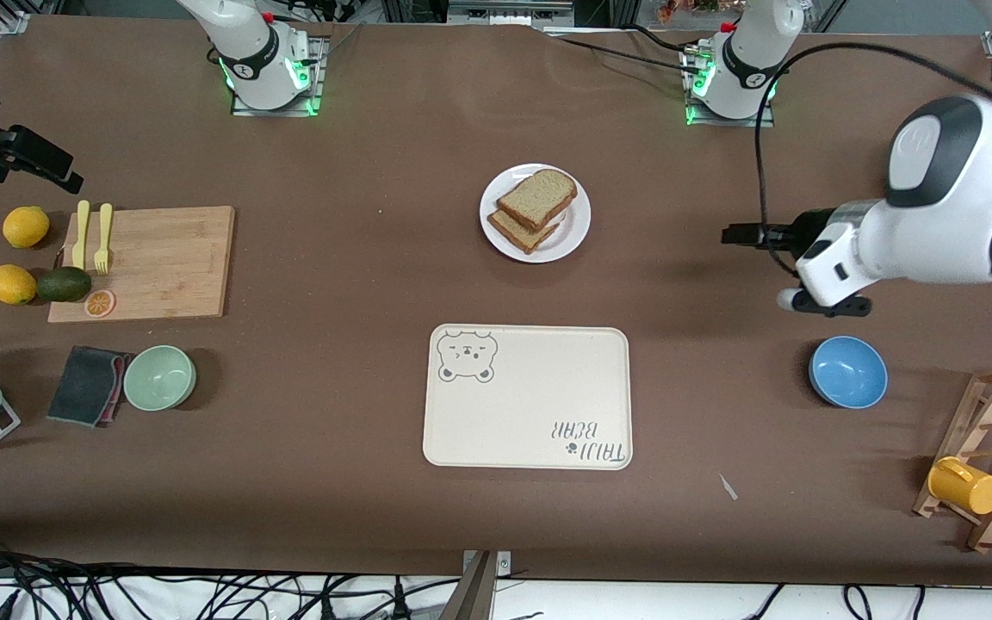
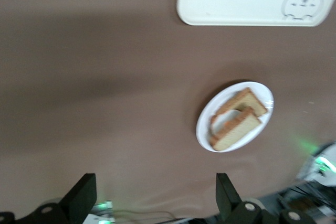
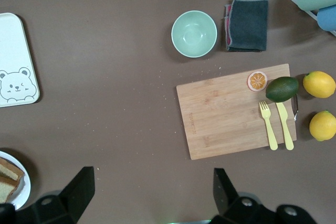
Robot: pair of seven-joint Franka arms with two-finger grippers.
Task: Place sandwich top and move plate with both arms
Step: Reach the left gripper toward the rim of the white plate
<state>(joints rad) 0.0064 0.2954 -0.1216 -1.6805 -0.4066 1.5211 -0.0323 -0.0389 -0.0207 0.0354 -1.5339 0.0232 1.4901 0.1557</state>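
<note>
The white plate (image 1: 572,231) sits mid-table, farther from the front camera than the tray. On it the sandwich top (image 1: 537,196), a tan domed slice with a brown crust, leans over a second, squarer slice (image 1: 523,229). In the left wrist view the plate (image 2: 205,129) and the sandwich top (image 2: 236,130) show ahead of my open left gripper (image 2: 155,200). That left gripper (image 1: 741,234) hangs empty over bare table toward the left arm's end. My right gripper (image 1: 57,168) hovers open and empty over the right arm's end, its fingers (image 3: 79,187) wide apart, the plate's rim (image 3: 23,192) just in view.
A cream bear-print tray (image 1: 530,430) lies nearer the front camera. A blue bowl (image 1: 847,372) and a wooden rack with a yellow mug (image 1: 965,486) stand at the left arm's end. A cutting board (image 1: 164,258) with fork and knife, lemons, avocado, green bowl (image 1: 159,377) and cloth (image 1: 87,385) lie at the right arm's end.
</note>
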